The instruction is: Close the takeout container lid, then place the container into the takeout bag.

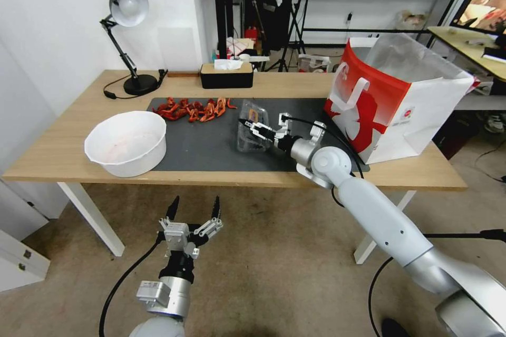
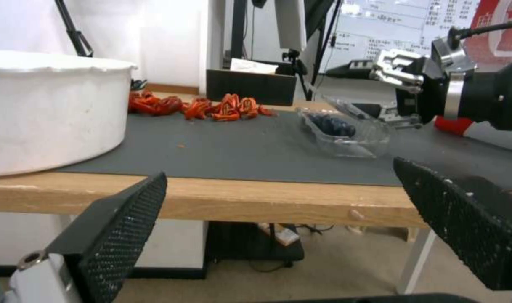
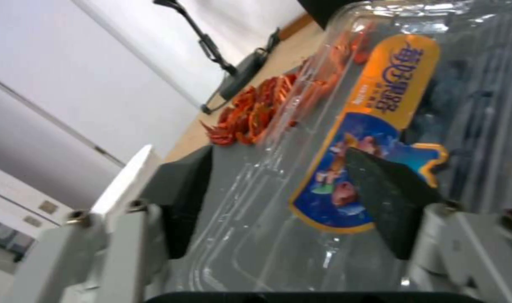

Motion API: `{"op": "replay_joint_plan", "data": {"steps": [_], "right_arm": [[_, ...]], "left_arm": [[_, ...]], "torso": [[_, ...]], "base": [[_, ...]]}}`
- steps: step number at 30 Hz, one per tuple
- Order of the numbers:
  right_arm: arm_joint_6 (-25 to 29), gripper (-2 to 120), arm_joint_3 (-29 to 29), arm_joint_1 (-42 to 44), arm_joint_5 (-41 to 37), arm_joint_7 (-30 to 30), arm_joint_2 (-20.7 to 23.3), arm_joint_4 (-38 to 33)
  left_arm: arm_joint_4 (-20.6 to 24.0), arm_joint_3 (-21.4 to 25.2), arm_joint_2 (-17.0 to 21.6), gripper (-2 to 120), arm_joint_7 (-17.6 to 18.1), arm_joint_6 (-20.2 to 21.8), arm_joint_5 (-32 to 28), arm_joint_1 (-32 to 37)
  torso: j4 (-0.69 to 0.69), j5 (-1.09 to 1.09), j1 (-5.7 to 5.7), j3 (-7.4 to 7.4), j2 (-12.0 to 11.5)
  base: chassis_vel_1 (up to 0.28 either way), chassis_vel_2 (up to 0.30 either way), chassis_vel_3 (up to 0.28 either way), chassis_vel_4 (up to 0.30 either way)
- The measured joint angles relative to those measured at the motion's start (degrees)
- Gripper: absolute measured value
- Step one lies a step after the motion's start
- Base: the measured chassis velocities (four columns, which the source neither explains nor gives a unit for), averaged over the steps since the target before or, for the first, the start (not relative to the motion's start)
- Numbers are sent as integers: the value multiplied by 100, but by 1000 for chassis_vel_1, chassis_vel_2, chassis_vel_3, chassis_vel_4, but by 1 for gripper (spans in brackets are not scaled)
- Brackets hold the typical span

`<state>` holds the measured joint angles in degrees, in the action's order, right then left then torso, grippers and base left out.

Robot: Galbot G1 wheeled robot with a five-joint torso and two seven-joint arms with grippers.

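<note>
Currently on step one, closing the lid. My right gripper (image 1: 252,127) is out over the dark mat (image 1: 211,142), fingers spread, straddling the lid (image 3: 346,139) of the takeout container (image 1: 252,129); from the wrist, one pad (image 3: 393,198) lies on the label and the other sits off to the side, nothing pinched. From the left wrist the lid stands half raised above the blueberry tray (image 2: 343,132), so by my reading the clamshell is not yet shut. Container sits near mat centre, the takeout bag (image 1: 392,100) at about 3 o'clock from it, upright and open-mouthed at the table's right end. Red crayfish pile (image 1: 192,109) at roughly 10 o'clock from the container, white bowl (image 1: 126,142) at 9 o'clock, black tissue box (image 1: 226,75) near 12. My left gripper (image 1: 194,209) hangs parked below the table's front edge, fingers apart, empty. Next move, as I judge it: press the lid down until it seats on the tray. Thin plastic may skid or flex under the push, so keep contact central.
</note>
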<state>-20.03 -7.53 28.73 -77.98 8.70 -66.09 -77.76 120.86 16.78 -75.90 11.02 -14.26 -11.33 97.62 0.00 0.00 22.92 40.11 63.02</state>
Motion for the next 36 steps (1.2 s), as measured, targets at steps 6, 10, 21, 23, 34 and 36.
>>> {"op": "replay_joint_plan", "data": {"steps": [6, 10, 21, 23, 34, 36], "right_arm": [[-106, 45, -45, -37, 167, -176, 21, -10], [-170, 29, -85, -61, 307, -239, 55, -23], [-297, 0, -254, -171, 663, -151, 201, -48], [-300, 0, -265, -181, 685, -139, 218, -53], [-398, 0, -345, -210, 891, -74, 368, -133], [-400, 0, -346, -210, 896, -70, 375, -138]], "left_arm": [[-2, -6, -3, 100, -1, -4, 2, 4], [-1, -3, -3, 100, -13, -6, 1, 4], [189, 28, 76, 100, -35, 151, -324, -65], [231, 25, 104, 100, -34, 198, -432, -83], [622, -15, 652, 100, 123, 668, -2293, -772], [641, -9, 713, 100, 132, 702, -2467, -861]], "torso": [[0, 0, 0, 0, 0], [0, 0, 0, 0, 0], [0, 0, 0, 0, 0], [0, 0, 0, 0, 0], [0, -1, 0, 0, 0], [-1, 0, 0, 0, 0]], "base": [[0, 0, 0, 0], [0, 0, 0, 0], [0, 0, 0, 0], [0, 0, 0, 0], [0, 0, 0, 0], [0, 0, 0, 0]]}}
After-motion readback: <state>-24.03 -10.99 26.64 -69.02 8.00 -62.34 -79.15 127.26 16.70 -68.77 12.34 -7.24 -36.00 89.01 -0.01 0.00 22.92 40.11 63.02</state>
